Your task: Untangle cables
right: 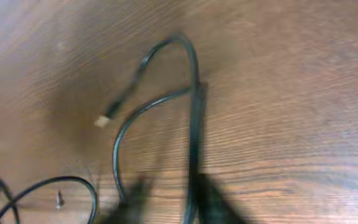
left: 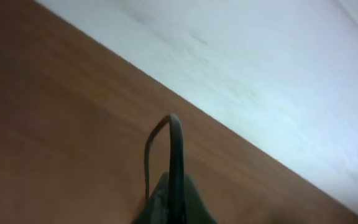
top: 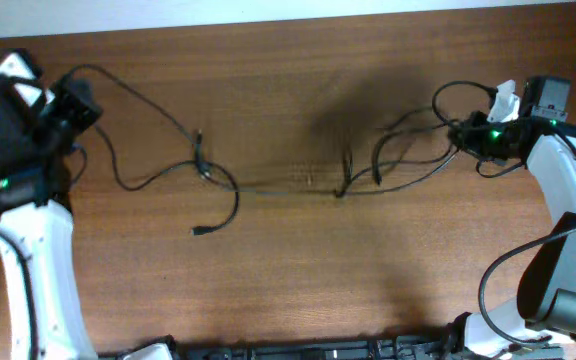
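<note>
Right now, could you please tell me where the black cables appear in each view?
Overhead: cables strung across the middle, nearly side to side.
Left wrist: cables as one loop rising at bottom centre.
Right wrist: cables looping through centre and lower left.
Shared landmark: the brown wooden table under them.

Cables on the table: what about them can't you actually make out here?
- Overhead: where the cables cross mid-table, strands are too thin to tell which lies on top.
- Left wrist: the left gripper is cut off by the bottom edge.
- Right wrist: the right gripper is a dark blur; whether it grips a cable is unclear.
</note>
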